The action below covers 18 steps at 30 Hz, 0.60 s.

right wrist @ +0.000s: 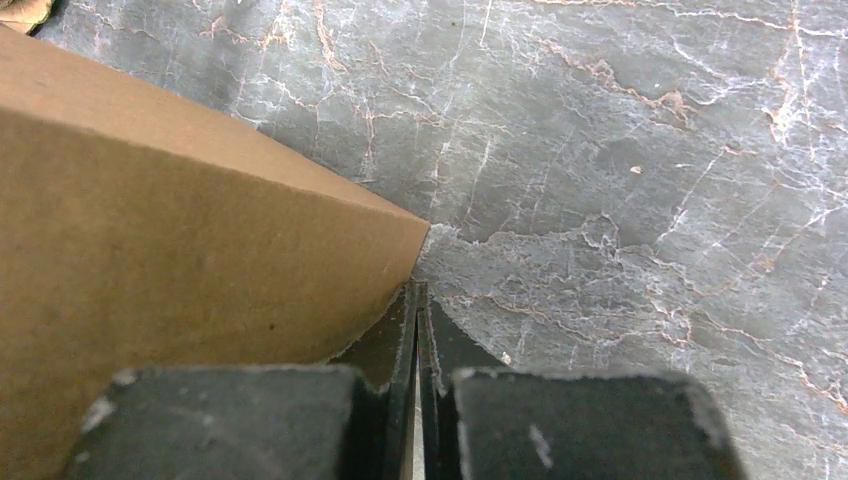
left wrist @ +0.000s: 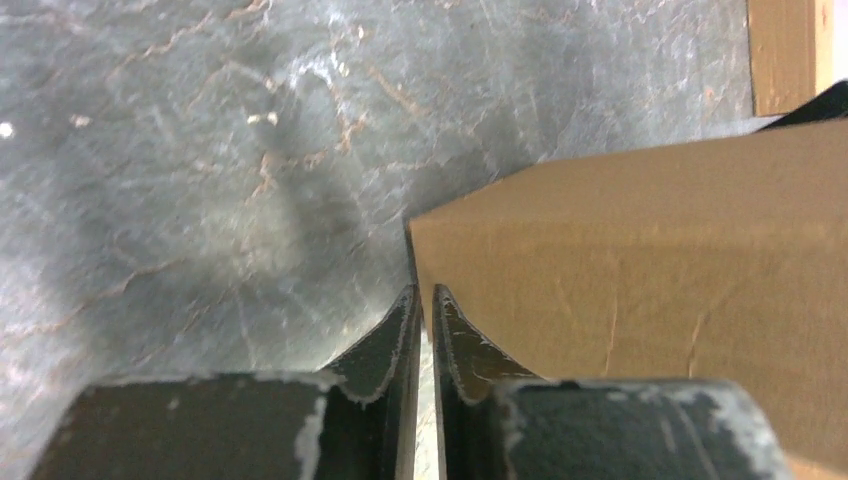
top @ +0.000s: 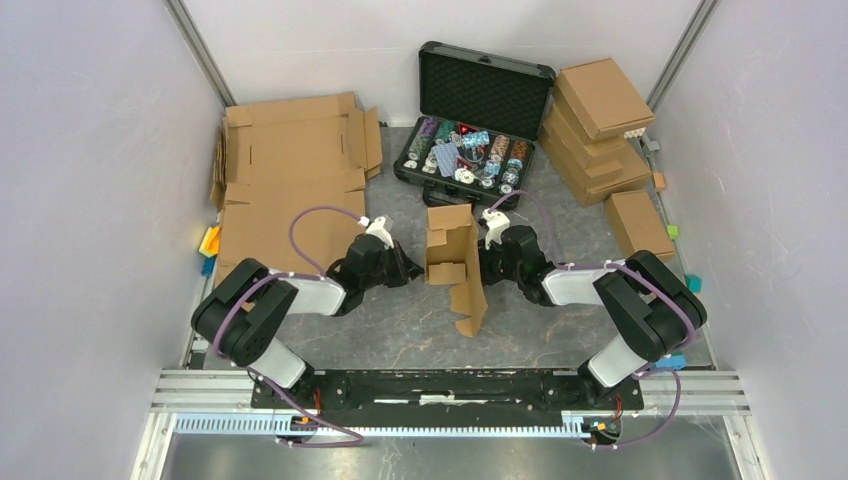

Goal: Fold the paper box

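The paper box [top: 452, 250] stands half folded in the middle of the table, walls upright, one long panel running toward the near edge. My left gripper [top: 418, 270] is shut and empty, tips against the box's left side. My right gripper [top: 483, 262] is shut and empty, tips against its right side. In the left wrist view the fingertips of the left gripper [left wrist: 424, 292] show only a thin slit, with the box [left wrist: 640, 270] beside and behind them. In the right wrist view the right gripper [right wrist: 418, 288] is closed, with the box [right wrist: 170, 230] to its left.
An open black case [top: 470, 150] of chips lies behind the box. Large flat cardboard sheets [top: 290, 170] lie at the back left. A stack of folded boxes [top: 600, 130] and one more box [top: 638, 222] stand at the right. Small coloured blocks [top: 210, 240] lie by the left wall.
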Tool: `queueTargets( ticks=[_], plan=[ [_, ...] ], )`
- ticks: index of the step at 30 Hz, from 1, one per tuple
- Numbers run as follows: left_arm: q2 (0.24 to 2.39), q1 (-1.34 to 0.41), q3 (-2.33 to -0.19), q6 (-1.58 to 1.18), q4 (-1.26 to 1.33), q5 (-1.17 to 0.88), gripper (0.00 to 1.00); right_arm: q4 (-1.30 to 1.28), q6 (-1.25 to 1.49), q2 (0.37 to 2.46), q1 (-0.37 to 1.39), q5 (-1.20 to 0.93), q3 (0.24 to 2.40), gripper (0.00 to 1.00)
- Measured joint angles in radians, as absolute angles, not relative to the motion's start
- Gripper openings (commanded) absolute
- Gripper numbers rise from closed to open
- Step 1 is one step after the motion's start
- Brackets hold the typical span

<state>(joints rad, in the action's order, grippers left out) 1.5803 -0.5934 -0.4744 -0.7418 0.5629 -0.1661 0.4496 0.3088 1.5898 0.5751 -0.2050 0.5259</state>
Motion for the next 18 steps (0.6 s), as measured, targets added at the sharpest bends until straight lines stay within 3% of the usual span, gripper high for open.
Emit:
queueTargets(
  ticks=[6, 10, 15, 18],
  plan=[
    [1.468, -0.619, -0.373, -0.740, 0.547, -0.122, 0.60, 0.450, 0.309, 1.590, 0.576, -0.206, 0.526, 0.03],
    [1.436, -0.687, -0.358, -0.737, 0.546, -0.064, 0.66, 0.450, 0.309, 1.590, 0.576, -0.208, 0.526, 0.03],
    [1.435, -0.733, -0.358, -0.691, 0.562, -0.005, 0.86, 0.450, 0.309, 1.590, 0.576, -0.210, 0.526, 0.03],
    [1.435, -0.743, -0.358, -0.660, 0.582, 0.036, 0.87, 0.450, 0.309, 1.590, 0.576, -0.210, 0.527, 0.03]
  ],
)
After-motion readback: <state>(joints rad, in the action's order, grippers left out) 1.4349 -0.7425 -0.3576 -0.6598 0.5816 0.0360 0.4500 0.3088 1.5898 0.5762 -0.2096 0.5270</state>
